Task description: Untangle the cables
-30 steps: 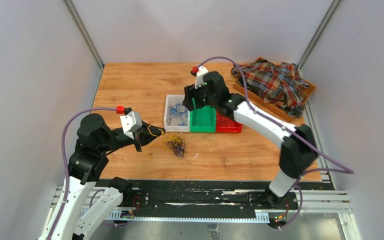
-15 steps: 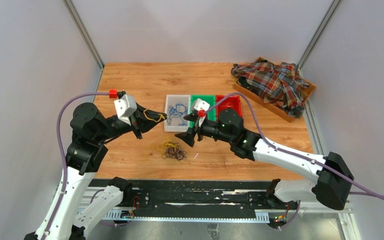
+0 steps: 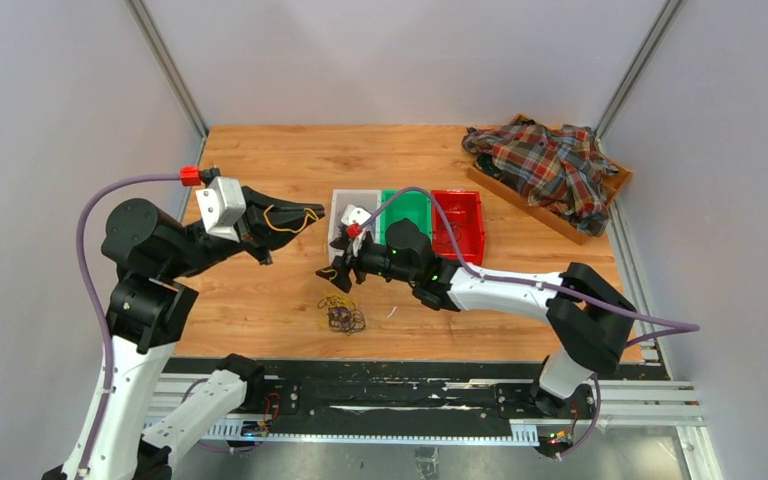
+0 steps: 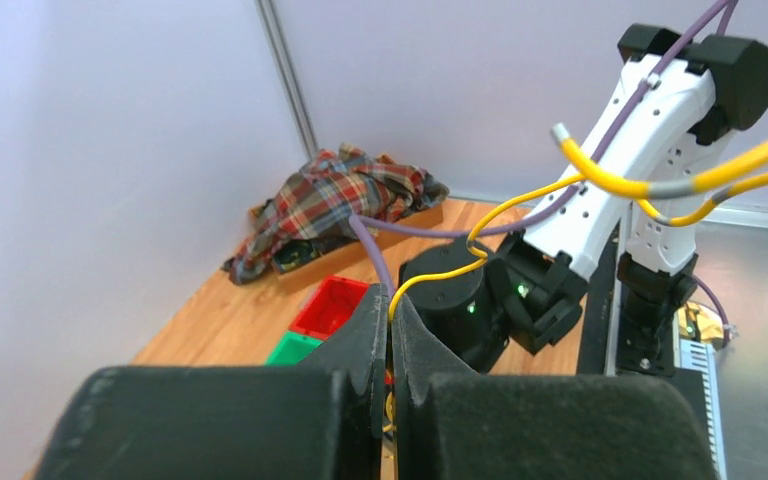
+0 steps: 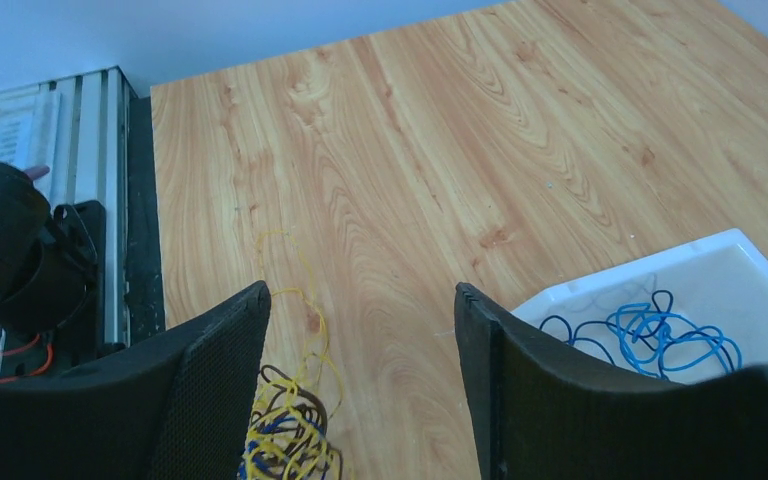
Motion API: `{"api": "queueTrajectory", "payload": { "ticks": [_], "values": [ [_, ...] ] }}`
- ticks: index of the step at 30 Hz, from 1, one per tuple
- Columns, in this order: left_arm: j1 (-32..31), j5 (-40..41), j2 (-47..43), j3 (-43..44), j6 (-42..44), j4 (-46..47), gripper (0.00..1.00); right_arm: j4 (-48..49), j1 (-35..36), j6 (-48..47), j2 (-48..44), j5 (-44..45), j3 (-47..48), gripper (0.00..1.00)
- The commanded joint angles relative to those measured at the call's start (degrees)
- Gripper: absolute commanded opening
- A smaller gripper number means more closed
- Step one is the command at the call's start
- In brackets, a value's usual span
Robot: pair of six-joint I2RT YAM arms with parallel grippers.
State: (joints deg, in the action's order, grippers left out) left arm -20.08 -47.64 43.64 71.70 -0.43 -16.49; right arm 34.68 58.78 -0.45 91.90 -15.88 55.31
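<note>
**A:** Where is the tangle sitting?

**B:** I see the cables (image 3: 341, 316) as a small clump of yellow, blue and dark loops on the tabletop (image 3: 260, 160). It lies near the front edge, in front of the white bin (image 5: 705, 265).

**A:** Anything apart from the clump?

**B:** One yellow cable (image 3: 282, 220) is up in the air. My left gripper (image 3: 312, 212) is clenched on it, raised above the tabletop to the left of the white bin. On the left wrist camera the strand runs out from between the closed fingers and curves up to the right. I cannot tell whether it joins the clump.

**A:** And the other arm?

**B:** My right gripper (image 5: 360, 300) is released, jaws spread wide, holding nothing. It hangs over the tabletop between the clump and the white bin. The clump shows at the bottom of the right wrist view, beside the finger on the left.

**A:** What is in the bins?

**B:** Blue cables (image 5: 650, 330) lie loose in the white bin. The green bin (image 3: 415, 205) touches it on the right, then comes the red bin (image 3: 460, 215). In the far right corner a plaid shirt (image 3: 550, 165) is heaped on a wooden tray (image 3: 525, 205).
</note>
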Motion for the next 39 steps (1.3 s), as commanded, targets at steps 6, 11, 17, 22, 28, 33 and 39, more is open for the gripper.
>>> {"api": "queueTrajectory", "payload": {
  "ticks": [6, 11, 17, 22, 28, 33, 39],
  "values": [
    [-0.3, 1.7, 2.8, 8.3, 1.7, 4.8, 0.01, 7.2, 0.8, 4.5, 0.9, 9.0, -0.9, 0.69],
    [-0.3, 2.8, 3.7, 9.6, 4.0, 5.5, 0.01, 8.0, -1.3, 4.3, -8.1, 15.8, -8.1, 0.77],
    [-0.2, 2.9, 4.2, 9.6, 4.0, 7.1, 0.01, 4.0, -1.7, -0.8, -20.1, 13.8, -12.8, 0.80],
    [-0.3, 2.5, 5.0, 10.3, 3.1, 7.8, 0.00, 2.0, -1.6, -0.7, -22.8, 2.8, -9.8, 0.80],
    [-0.3, 1.5, 6.7, 12.4, 2.0, 7.9, 0.01, -1.6, -0.4, -1.8, -15.7, -2.4, 1.3, 0.80],
    [-0.3, 0.4, 7.8, 14.8, 1.6, 7.8, 0.01, -0.4, -0.3, 0.1, -6.8, -1.9, 6.7, 0.76],
    [-0.3, 0.3, 8.5, 17.0, 3.3, 6.8, 0.01, 4.9, -0.3, 4.9, 0.4, -0.5, 5.1, 0.58]
  ]
}}
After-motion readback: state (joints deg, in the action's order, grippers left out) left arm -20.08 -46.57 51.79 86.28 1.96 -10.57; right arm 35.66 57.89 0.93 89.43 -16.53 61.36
